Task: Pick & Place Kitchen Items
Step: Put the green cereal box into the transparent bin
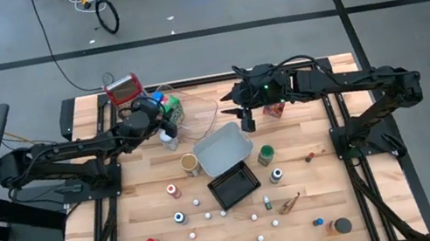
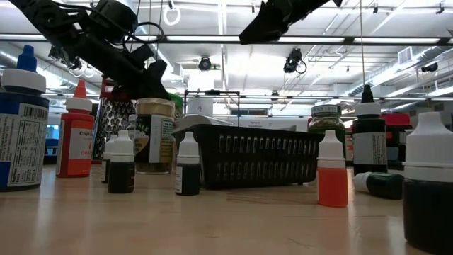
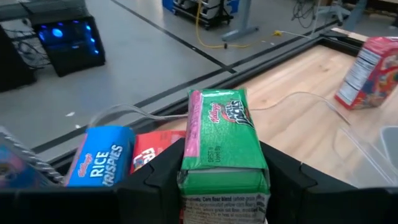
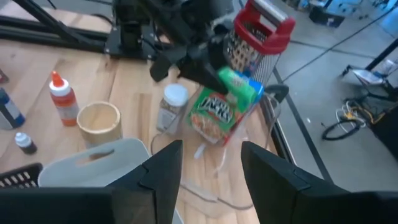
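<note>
We see the left gripper clamped on the green carton, with the blue carton just beside it. The right gripper hangs with fingers apart above the grey tray.

— Any print you can read?
— The blue carton, lower left of the left wrist view, says "RICE KRISPIES". The green carton at centre carries Kellogg's script and "Jacks".
— Others?
— The red bottle, low view's left, starts "Che"; rest illegible.
</note>
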{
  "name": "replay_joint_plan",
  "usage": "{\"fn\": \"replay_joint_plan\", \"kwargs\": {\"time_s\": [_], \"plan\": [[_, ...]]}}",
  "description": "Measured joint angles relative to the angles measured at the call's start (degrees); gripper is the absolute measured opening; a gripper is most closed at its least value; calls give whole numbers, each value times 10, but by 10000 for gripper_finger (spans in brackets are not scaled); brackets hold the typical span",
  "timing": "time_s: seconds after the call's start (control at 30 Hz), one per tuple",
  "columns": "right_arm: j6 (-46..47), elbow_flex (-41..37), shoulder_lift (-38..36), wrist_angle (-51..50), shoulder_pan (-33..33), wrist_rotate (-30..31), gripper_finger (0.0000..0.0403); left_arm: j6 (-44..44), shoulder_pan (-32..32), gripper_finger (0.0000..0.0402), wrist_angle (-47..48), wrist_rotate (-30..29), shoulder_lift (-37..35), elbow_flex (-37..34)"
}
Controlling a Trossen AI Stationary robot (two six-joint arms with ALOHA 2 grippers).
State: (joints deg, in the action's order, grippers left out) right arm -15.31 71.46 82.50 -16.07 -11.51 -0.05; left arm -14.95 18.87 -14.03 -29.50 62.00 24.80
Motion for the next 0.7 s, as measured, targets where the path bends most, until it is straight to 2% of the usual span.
{"fn": "replay_joint_plan", "kwargs": {"time_s": [0.17,0.37,0.7], "plan": [[-2,0,0,9,0,0,176,-16,0,164,17,24,0,0],[-2,0,0,9,0,0,176,-35,0,161,76,24,0,0],[-2,0,0,8,0,0,176,-43,0,161,101,37,0,0]]}}
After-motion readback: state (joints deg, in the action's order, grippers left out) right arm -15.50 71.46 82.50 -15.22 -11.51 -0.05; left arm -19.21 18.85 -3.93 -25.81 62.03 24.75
